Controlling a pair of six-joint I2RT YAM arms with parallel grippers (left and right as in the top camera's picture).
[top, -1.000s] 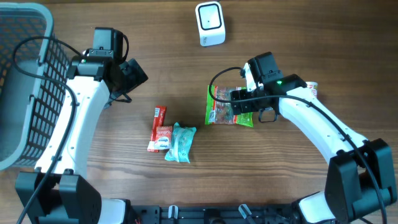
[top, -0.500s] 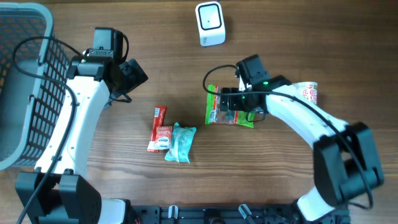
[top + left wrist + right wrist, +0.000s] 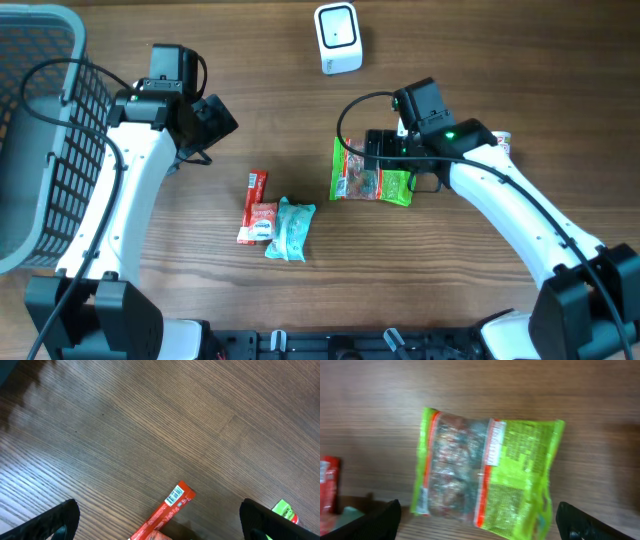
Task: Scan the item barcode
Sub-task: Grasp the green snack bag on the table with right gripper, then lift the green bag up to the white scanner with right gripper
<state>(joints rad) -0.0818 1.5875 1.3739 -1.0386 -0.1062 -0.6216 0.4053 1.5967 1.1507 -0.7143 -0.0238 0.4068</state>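
The green snack bag (image 3: 370, 172) lies flat on the worktop (image 3: 470, 300), directly under the right tool (image 3: 395, 163), whose jaws stand wide apart and hold nothing; in the right wrist view the bag sits between the two fingertips, touched by neither. Its long side runs across the worktop, roughly along the line from one fingertip to the other, so I judge that the jaws would have to turn or take it across the shorter width. The white scanner (image 3: 337, 38) stands beyond the bag, towards the far edge and slightly left. The right arm is much nearer. The left tool (image 3: 212, 120), also wide apart and empty, hangs well away over bare wood. Counted: one green bag, one scanner, one basket (image 3: 40, 60), two red packets (image 3: 257, 188), one teal pack (image 3: 290, 228).
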